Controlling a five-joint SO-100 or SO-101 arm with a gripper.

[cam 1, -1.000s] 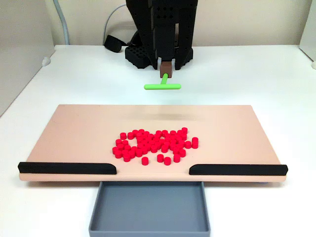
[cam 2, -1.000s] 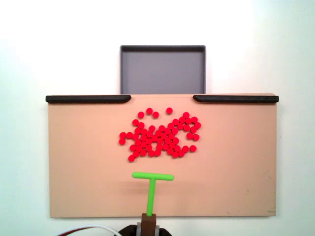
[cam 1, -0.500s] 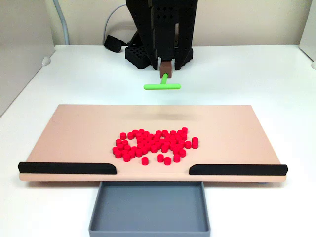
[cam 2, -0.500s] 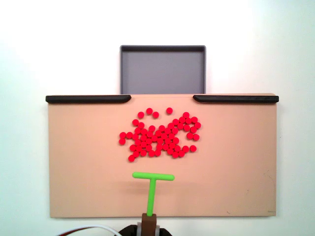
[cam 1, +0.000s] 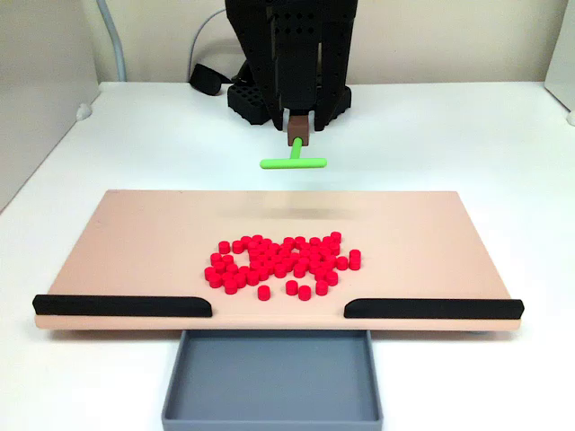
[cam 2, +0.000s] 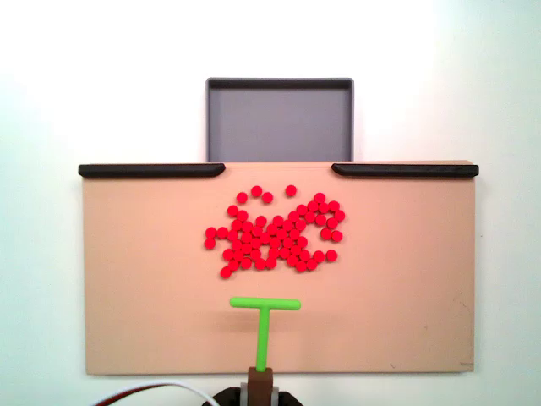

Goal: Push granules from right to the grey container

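Dozens of red granules point(cam 1: 283, 262) lie in a loose heap near the middle of the tan board point(cam 1: 135, 242), spread out in the view from above point(cam 2: 275, 237). The grey container point(cam 1: 269, 417) sits below the gap between the two black edge strips and shows bare point(cam 2: 279, 118). My gripper point(cam 1: 296, 130) hangs over the board's far edge, shut on a brown holder that carries the green T-shaped stick point(cam 1: 294, 162). From above, the stick point(cam 2: 265, 326) points at the heap, its crossbar a short gap behind the nearest granules, with the gripper point(cam 2: 260, 387) at the board's edge.
Black edge strips point(cam 1: 121, 305) point(cam 1: 431, 308) line the board's container side left and right of the gap. The arm's black base point(cam 1: 287, 90) stands behind the board, with a white cable point(cam 1: 207, 27) and a black strap point(cam 1: 207, 79) beside it.
The stick's crossbar and the brown holder have hardly moved. The granules have not moved.
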